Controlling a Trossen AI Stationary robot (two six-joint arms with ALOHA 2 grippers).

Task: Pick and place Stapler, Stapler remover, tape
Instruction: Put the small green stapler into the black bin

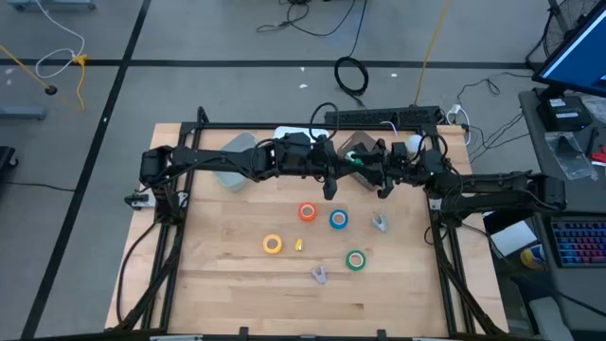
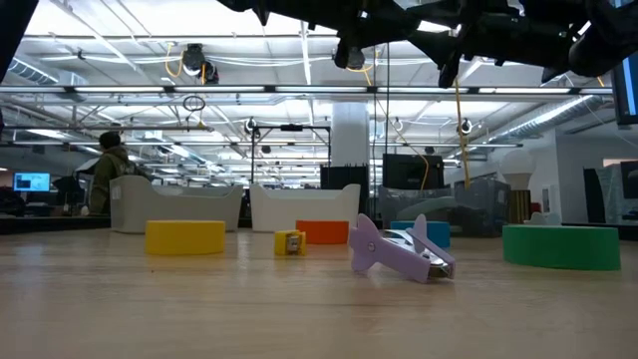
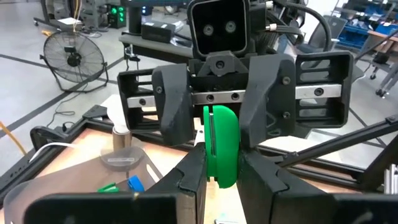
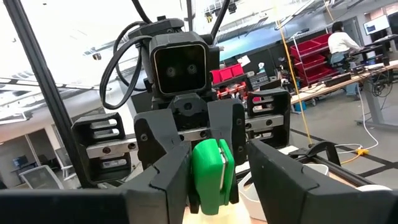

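A green stapler (image 3: 221, 140) hangs in the air between my two grippers, which meet nose to nose over the table's far middle. My left gripper (image 3: 222, 171) is shut on it. My right gripper (image 4: 217, 177) faces it from the other side, open, with a finger on each side of the stapler (image 4: 211, 168). On the table lie the red-orange tape roll (image 1: 307, 212), the blue roll (image 1: 338, 220), the yellow roll (image 1: 273, 244) and the green roll (image 1: 356, 260), each flat on its side. Two lilac staple removers (image 1: 319, 275) (image 1: 379, 223) lie near them. My left gripper pinches the stapler's near end (image 3: 219, 177) between its two fingers, coming level from the table's left. The stapler stands on edge, lifted clear of the table. My right gripper: one finger (image 4: 168, 180) lies close along the stapler's side, the other stands apart; I cannot tell whether it touches.
A tiny yellow piece (image 1: 299, 245) lies beside the yellow roll. A grey bin (image 1: 232, 161) sits under the left arm, a clear tub (image 3: 124, 158) with small items at the far edge. A black frame (image 1: 180, 218) borders the table. A person (image 2: 108, 170) stands far back in the room.
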